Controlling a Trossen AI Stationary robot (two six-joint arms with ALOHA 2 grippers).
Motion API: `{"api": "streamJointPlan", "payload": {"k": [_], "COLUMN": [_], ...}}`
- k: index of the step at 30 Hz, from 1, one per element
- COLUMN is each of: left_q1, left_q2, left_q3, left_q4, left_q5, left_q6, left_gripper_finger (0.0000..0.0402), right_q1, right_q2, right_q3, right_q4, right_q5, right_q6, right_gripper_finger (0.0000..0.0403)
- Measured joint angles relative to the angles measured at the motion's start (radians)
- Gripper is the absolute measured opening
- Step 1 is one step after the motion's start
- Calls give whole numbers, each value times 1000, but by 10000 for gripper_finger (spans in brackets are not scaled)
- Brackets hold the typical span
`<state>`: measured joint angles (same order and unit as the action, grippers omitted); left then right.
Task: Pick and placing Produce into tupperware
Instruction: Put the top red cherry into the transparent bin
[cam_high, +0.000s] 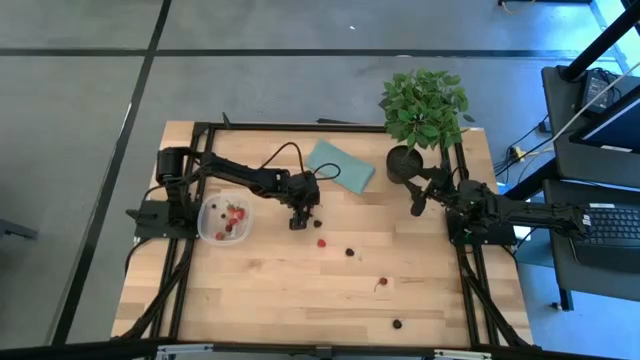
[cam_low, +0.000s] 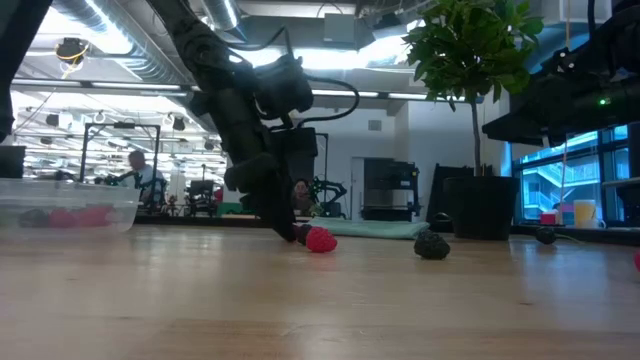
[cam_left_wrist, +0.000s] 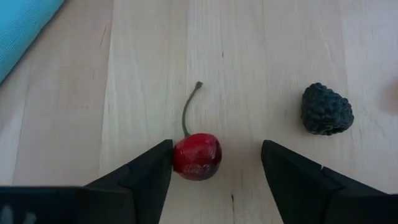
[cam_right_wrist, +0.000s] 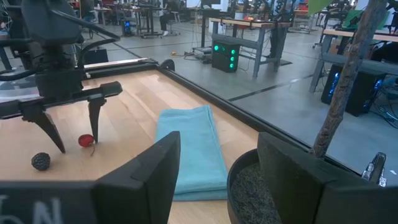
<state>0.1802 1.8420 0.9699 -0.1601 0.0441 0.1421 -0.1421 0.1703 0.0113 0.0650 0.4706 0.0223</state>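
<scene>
My left gripper (cam_high: 300, 222) is open, low over the table's middle, fingers pointing down. A red cherry (cam_left_wrist: 196, 155) with a green stem lies on the wood between its fingers, close against one finger (cam_left_wrist: 155, 168). A blackberry (cam_left_wrist: 326, 111) lies outside the other finger. The high view shows the cherry (cam_high: 321, 242), the blackberry (cam_high: 350, 251), another stemmed red fruit (cam_high: 382, 284) and a dark berry (cam_high: 397, 324). The clear tupperware (cam_high: 207, 222) stands left of the gripper with red and dark fruits inside. My right gripper (cam_right_wrist: 217, 174) waits open beside the plant pot. My left gripper straddles the cherry (cam_left_wrist: 180, 155) from above. The fruit lies on the table right beside the inner side of one finger; whether that finger touches it cannot be told. The other finger stands well clear of it.
A teal pad (cam_high: 340, 165) lies on the far side of the table. The potted plant (cam_high: 425, 105) stands at the far right corner, its pot (cam_right_wrist: 249, 186) just ahead of my right gripper. Bare wood stretches toward the near edge around the scattered fruits.
</scene>
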Motion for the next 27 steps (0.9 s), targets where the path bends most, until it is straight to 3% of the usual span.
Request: {"api": "streamJointPlan", "payload": {"k": [11,27], "left_q1": [-1,-6], "left_q2": [0,2], "left_q3": [0,0], "left_q4": [0,16], "left_q5": [-20,-43], "left_q6": [-2,-28], "left_gripper_finger": [196,191], "right_q1": [0,0], "right_q2": [0,0], "right_q3": [0,0], "right_q4": [0,0], "right_q5": [0,0], "right_q6": [0,1], "right_gripper_finger": [217,217]}}
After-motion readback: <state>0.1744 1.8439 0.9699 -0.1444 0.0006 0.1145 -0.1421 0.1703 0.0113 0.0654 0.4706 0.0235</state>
